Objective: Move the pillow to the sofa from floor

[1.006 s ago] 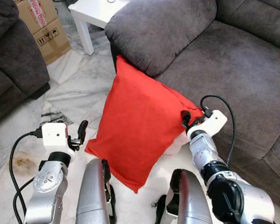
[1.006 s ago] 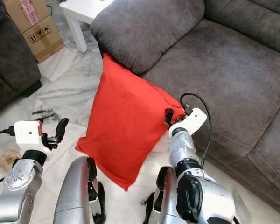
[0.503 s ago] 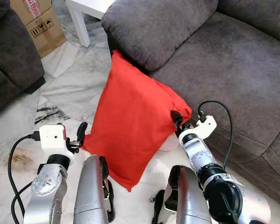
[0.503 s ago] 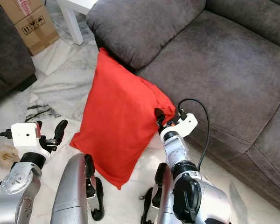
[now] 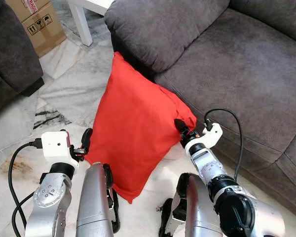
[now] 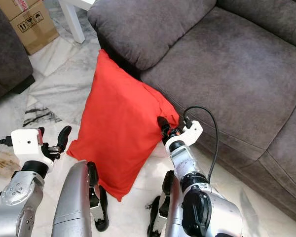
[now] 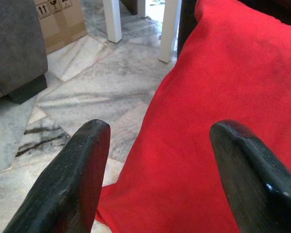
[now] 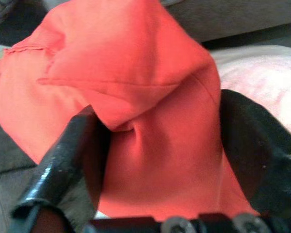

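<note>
Right gripper (image 5: 180, 127) is open around the pillow (image 5: 133, 128) corner nearest the sofa (image 5: 246, 69); left gripper (image 5: 86, 139) gapes wide beside the far edge.

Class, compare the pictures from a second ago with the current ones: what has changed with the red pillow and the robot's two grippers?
The camera shifted, so little truly moved. The right gripper stays open around the red pillow at its corner by the sofa seat. The left gripper stays open beside the pillow's lower edge, now nearly touching it. The pillow still leans on the sofa arm.
</note>
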Robot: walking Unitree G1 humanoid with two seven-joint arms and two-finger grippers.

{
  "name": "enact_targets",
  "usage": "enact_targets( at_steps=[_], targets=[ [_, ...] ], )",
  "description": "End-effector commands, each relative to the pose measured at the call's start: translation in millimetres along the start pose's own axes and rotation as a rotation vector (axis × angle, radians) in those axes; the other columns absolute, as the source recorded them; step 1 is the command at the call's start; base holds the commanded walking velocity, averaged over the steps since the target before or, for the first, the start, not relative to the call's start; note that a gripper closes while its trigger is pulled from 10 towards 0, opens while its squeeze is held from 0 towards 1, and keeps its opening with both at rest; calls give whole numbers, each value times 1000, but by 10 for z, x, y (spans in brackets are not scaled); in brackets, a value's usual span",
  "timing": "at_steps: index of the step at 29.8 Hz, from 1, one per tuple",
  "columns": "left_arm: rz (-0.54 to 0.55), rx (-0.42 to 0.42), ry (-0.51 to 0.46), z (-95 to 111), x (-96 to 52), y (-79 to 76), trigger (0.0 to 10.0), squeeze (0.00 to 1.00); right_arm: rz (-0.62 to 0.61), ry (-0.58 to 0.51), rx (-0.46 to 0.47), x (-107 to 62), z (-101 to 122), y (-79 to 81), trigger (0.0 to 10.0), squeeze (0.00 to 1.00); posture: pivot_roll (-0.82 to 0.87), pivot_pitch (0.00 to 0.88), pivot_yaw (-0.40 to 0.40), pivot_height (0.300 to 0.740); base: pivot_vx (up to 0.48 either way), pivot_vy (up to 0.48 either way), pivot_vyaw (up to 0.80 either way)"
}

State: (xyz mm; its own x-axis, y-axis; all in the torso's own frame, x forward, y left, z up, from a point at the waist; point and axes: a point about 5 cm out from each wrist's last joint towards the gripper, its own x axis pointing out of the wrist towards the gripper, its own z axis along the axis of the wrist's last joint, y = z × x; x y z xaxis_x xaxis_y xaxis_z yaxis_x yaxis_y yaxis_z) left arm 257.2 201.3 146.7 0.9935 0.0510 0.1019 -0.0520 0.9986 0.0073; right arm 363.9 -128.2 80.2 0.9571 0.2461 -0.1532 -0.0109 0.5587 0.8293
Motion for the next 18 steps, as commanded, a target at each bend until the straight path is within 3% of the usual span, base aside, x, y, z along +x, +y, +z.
enact_targets(
  at_steps=[1, 18],
  targets=[
    [17, 5, 39, -74, -41, 31, 10000, 0, -29, 55, 4, -51, -141, -90, 0, 0, 204, 399, -90, 568, 0, 0, 0],
    [19, 12, 34, -74, -7, 44, 10000, 0, -15, 53, -15, -34, -146, -51, 0, 0, 204, 390, -87, 568, 0, 0, 0]
  ],
)
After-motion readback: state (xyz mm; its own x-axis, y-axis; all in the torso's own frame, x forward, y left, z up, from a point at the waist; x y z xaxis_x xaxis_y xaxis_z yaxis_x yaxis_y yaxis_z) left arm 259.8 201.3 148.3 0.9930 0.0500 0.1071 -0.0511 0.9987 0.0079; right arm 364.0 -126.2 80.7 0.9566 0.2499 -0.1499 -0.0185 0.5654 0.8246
